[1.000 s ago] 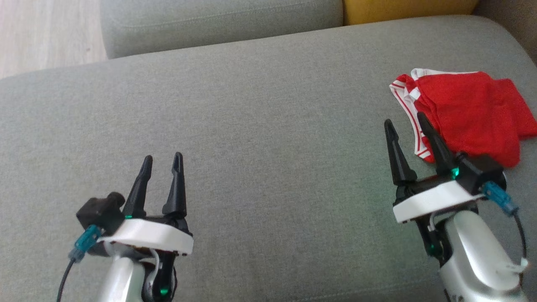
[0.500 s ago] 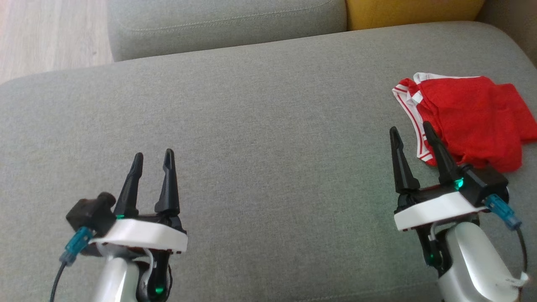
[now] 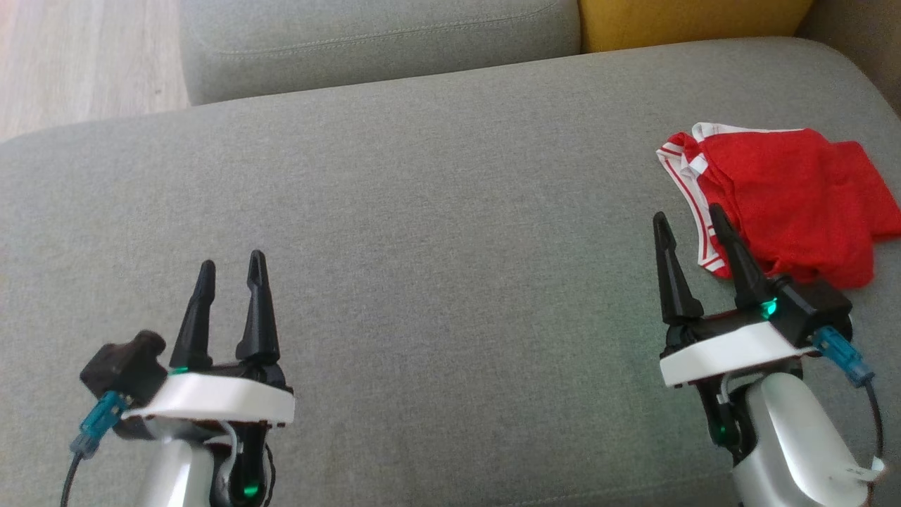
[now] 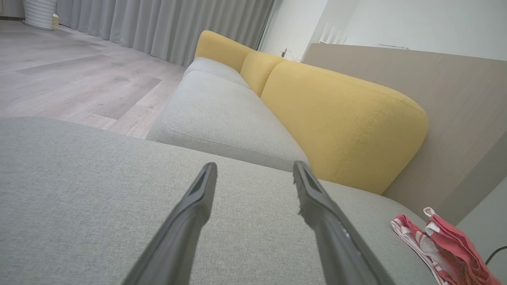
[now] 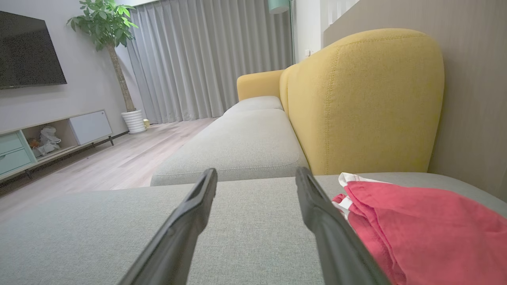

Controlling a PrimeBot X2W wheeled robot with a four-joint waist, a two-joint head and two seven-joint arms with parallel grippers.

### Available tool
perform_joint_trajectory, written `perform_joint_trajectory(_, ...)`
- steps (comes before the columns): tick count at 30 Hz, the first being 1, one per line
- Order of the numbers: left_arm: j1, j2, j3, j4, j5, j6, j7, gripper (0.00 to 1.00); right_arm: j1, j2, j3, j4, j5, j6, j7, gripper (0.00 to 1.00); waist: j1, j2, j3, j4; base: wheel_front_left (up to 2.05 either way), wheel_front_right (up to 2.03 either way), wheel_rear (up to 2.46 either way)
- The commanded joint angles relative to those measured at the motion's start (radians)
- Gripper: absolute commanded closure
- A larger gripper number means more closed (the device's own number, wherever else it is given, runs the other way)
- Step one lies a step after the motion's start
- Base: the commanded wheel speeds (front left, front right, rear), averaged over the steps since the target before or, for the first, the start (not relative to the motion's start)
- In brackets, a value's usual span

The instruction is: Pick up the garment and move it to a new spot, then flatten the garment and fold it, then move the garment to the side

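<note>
Since my left gripper [image 3: 231,259] and right gripper [image 3: 688,211] both stand spread and empty, and the garment lies folded at the right, the job looks finished; I'd draw back and leave the garment [image 3: 781,204].

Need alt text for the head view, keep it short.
A red garment with white-striped trim lies on the right side of a grey sofa seat, with the open right claw just beside its near edge. The open left claw is at lower left over bare seat; a yellow cushion and wood floor show along the top.

Red garment [image 3: 788,193] with a white, red-striped band; grey seat cushion [image 3: 436,211]; yellow backrest [image 5: 364,103].
</note>
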Motion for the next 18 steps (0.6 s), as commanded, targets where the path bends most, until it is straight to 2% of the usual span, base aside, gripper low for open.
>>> perform_joint_trajectory(1, -0.025, 0.008, 0.035, -0.033, -0.001, 0.0, -0.005, 0.0, -0.019, 0.011, 0.019, -0.037, -0.01, -0.001, -0.011, 0.0, 0.0001, -0.0001, 0.001, -0.001, 0.0, 0.0, 0.0)
perform_joint_trajectory(9, -0.02, 0.008, 0.048, -0.04, -0.011, 0.0, -0.005, 0.0, -0.02, 0.011, 0.026, -0.036, -0.008, -0.001, -0.011, 0.0, 0.0001, -0.0001, 0.0, -0.008, 0.0, 0.0, 0.0)
perform_joint_trajectory(10, 0.001, -0.001, 0.006, -0.001, -0.002, 0.0, 0.0, 1.0, 0.001, 0.003, 0.004, 0.002, -0.006, 0.0, 0.0, 1.0, 0.0001, -0.0001, 0.0, -0.008, 0.0, 0.0, 0.0)
perform_joint_trajectory(18, 0.009, -0.002, 0.006, 0.039, -0.048, -0.004, 0.014, 1.0, 0.019, 0.003, 0.0, 0.031, 0.05, 0.0, 0.012, 1.0, 0.0001, -0.0001, -0.002, -0.005, 0.0, 0.0, 0.0)
